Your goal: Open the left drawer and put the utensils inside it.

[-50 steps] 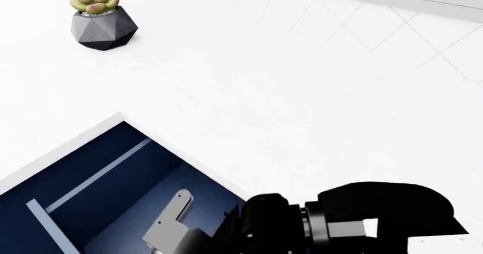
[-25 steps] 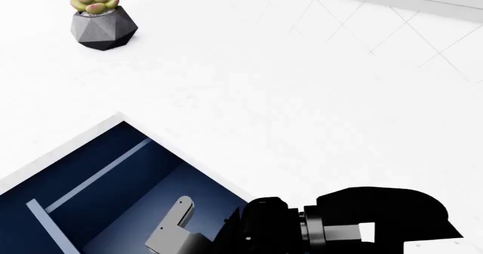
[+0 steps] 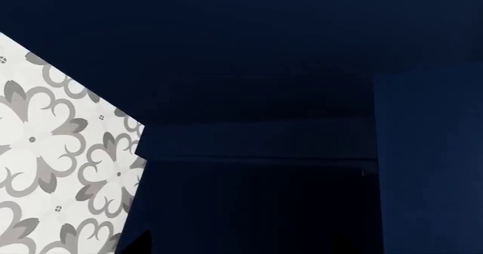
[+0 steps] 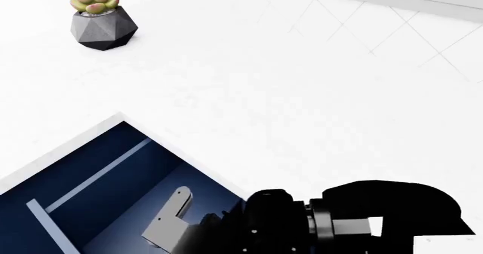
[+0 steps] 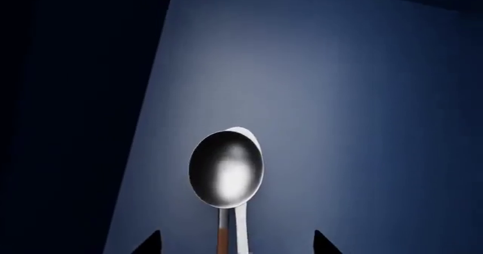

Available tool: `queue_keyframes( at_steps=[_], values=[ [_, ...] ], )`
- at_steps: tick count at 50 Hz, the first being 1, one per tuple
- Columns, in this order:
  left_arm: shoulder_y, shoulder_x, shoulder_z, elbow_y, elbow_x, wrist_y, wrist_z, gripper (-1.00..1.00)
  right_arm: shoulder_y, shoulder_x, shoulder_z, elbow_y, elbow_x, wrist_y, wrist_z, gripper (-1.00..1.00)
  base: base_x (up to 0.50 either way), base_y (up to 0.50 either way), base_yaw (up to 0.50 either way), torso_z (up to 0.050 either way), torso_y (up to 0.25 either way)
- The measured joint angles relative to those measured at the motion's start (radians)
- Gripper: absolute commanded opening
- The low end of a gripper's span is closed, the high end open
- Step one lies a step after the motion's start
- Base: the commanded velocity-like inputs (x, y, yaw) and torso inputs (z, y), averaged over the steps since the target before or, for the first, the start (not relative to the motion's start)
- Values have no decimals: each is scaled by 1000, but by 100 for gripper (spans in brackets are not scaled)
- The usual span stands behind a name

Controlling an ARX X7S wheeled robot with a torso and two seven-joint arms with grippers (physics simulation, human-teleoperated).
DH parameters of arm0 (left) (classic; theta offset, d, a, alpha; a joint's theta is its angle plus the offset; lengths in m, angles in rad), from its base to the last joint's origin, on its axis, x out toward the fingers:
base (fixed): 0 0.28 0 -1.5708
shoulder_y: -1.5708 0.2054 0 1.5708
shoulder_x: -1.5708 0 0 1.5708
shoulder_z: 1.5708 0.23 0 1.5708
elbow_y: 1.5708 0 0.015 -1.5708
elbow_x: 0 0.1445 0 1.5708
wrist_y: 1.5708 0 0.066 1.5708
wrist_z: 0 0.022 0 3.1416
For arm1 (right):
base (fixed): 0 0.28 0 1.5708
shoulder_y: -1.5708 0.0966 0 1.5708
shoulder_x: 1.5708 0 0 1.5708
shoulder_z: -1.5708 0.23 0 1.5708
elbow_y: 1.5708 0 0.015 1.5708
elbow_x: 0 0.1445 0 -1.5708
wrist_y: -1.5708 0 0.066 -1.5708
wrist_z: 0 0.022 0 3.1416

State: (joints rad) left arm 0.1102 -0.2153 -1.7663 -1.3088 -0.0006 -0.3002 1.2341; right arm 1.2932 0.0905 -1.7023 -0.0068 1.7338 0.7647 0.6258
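The left drawer is seen pulled open in the head view, its navy inside crossed by pale grey-blue divider strips. The right gripper is lowered into the drawer's near part, with a grey finger raised over the navy floor and the black arm behind it above the white counter.

In the right wrist view, the spoon is shown between the 2 dark fingertips, which stand apart at either side of it. The shiny bowl lies just ahead of the fingertips, and the thin reddish-brown handle runs back between them. A pale edge is visible just beside the handle and behind the bowl's rim; whether it is the fork cannot be told. The spoon is over the drawer's lit navy floor; whether it is resting on it cannot be told, nor whether the fingers are touching the handle.

The left gripper is not shown. In the left wrist view, only navy cabinet panels and a patterned grey-and-white tiled floor are seen.

A succulent in a faceted grey pot stands on the counter, well apart from the fingers.
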Motion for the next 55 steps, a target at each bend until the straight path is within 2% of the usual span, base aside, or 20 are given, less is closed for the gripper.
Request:
queue_keyframes(
  at_steps=[24,39,55],
  values=[
    [0,1,1,0,0,3,-1,100,264,121,219,-280,222,-8,207,100,0,0,0,0,0],
    [-1,4,6,0,1,6,-2,100,420,222,376,-393,334,-36,248,100,0,0,0,0,0],
    [-2,7,13,0,1,14,-5,100,488,308,475,-457,370,-61,249,100,0,0,0,0,0]
  ],
)
